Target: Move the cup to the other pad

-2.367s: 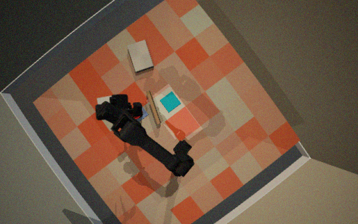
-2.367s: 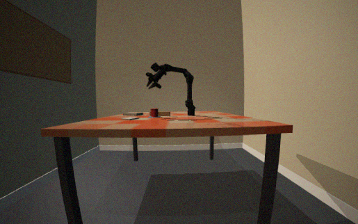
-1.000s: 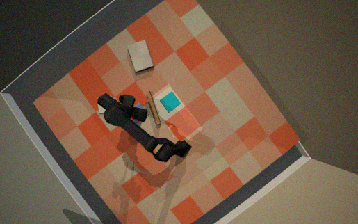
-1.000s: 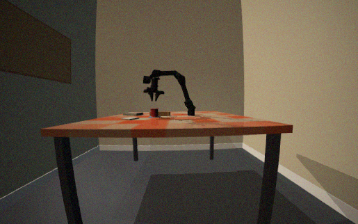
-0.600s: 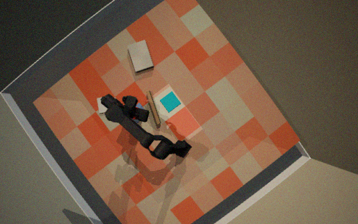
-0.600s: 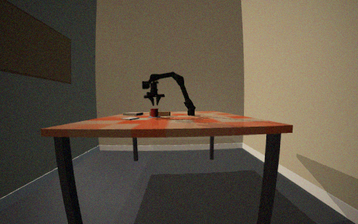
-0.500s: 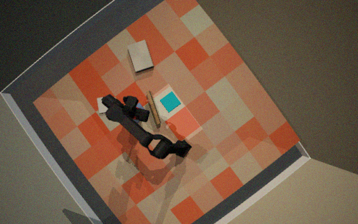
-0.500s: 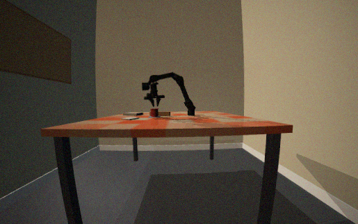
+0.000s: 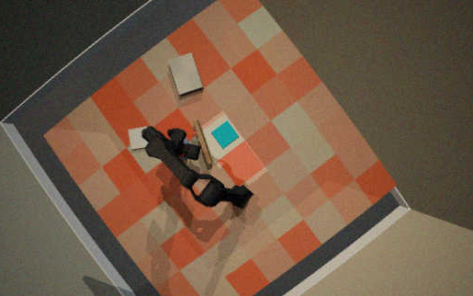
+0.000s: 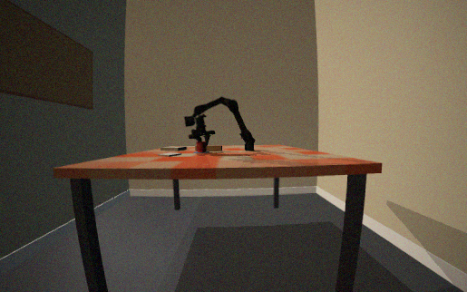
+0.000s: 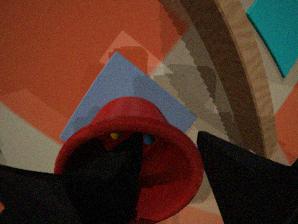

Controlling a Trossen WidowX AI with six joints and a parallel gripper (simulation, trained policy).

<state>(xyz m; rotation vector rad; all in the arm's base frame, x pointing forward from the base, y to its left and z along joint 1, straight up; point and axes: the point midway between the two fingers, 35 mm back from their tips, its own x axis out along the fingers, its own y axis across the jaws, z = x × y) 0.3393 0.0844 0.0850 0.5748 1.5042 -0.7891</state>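
Observation:
The red cup [image 10: 200,147] [image 11: 170,197] stands on the blue pad [image 11: 117,72], its mouth facing the wrist camera. A yellow marble [image 11: 115,135] and a blue marble [image 11: 148,140] show inside; the rest of the inside is mostly hidden by a finger. My gripper [image 11: 170,137] [image 10: 201,141] is open and low at the cup. In the wrist view the left finger reaches over the cup's mouth and the right finger is outside its right rim. Neither clearly grips the wall. The teal pad [image 9: 225,134] [image 11: 280,37] lies beyond the wooden bar and bears nothing.
The wooden bar [image 9: 203,144] [image 10: 214,148] [image 11: 237,45] lies between the two pads, close to my right finger. A pale box [image 9: 185,74] [image 10: 173,148] lies farther off. A flat white tile [image 9: 138,139] [image 10: 171,154] lies on the blue pad's other side, partly under the arm in the top view.

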